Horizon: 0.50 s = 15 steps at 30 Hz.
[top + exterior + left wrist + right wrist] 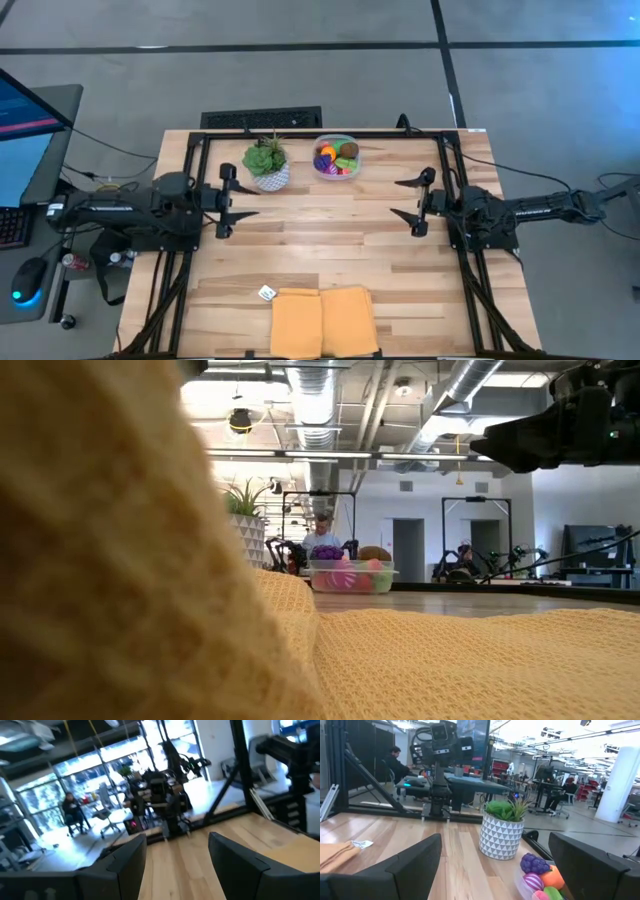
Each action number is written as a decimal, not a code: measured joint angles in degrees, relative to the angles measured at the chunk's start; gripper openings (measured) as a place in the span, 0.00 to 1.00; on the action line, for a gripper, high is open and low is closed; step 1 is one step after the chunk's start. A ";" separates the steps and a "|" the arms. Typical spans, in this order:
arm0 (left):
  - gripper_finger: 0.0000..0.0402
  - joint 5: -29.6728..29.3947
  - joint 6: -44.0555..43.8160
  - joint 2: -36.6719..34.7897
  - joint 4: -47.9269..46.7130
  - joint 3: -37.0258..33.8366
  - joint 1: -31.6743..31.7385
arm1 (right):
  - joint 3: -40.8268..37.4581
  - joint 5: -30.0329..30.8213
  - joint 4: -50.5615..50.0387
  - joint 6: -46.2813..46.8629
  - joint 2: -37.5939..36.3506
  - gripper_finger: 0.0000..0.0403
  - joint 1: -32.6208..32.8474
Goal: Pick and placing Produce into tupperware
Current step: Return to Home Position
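Clear tupperware point(335, 140) upright at table's far edge, lidless, holding multicoloured produce point(334, 158); purple grapes point(535, 864) uppermost.

Right gripper point(495, 840) nearest, dark fingers point(415, 862) spread wide above wooden table point(395, 827). Ahead: white patterned pot point(501, 840) with green plant point(506, 810). Just beside pot, tupperware point(519, 881) holding produce point(536, 864): purple, pink, orange, green. Yellow cloth point(335, 855), white tag point(362, 844) touching it. Left arm point(442, 755) across table; seated people beyond.

Nothing legible: the marks on the left arm point(110, 208), the right arm point(535, 210) and the small tag point(266, 293) are too small.
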 joint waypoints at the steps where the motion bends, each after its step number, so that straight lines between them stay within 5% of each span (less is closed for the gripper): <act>1: 0.51 -0.83 -0.27 -0.36 2.15 -1.50 -0.32 | 0.00 0.00 0.00 0.00 0.00 0.97 0.00; 15: 0.51 -8.36 0.19 -1.25 15.48 -10.33 -5.14 | -0.02 0.08 -2.16 1.49 0.00 0.97 0.00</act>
